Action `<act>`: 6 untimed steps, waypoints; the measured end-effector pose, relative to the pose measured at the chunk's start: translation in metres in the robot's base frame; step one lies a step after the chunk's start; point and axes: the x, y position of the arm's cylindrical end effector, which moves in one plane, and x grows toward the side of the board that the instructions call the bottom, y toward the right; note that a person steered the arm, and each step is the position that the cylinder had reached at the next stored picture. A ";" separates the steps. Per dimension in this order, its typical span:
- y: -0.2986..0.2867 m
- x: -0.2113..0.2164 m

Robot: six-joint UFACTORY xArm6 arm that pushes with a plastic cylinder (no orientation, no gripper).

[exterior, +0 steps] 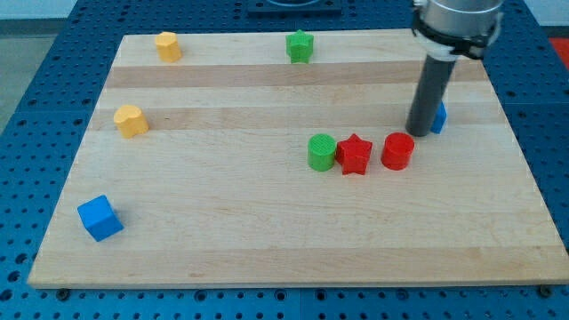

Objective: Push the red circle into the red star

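Approach step in hand: my tip (418, 133), bare and holding nothing, stands just beyond and right of the red circle (397, 151), apparently apart. Red star (355, 155) lies just left, touching the green cylinder (321, 152). Next move: swing right of the circle, push left. Board edges (533, 213) lie well apart; a blue block (437, 116) crowds the tip.

blue block (439, 116): mostly hidden behind rod (429, 93); shape unclear | arm: cut off at top

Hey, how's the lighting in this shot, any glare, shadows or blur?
Camera view: even, soft light, no glare on the board; faint short shadows under the red circle and red star; sharp throughout; my tip casts little shadow.
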 end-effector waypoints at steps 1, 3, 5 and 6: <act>0.022 0.023; 0.018 0.042; -0.004 0.042; -0.017 0.042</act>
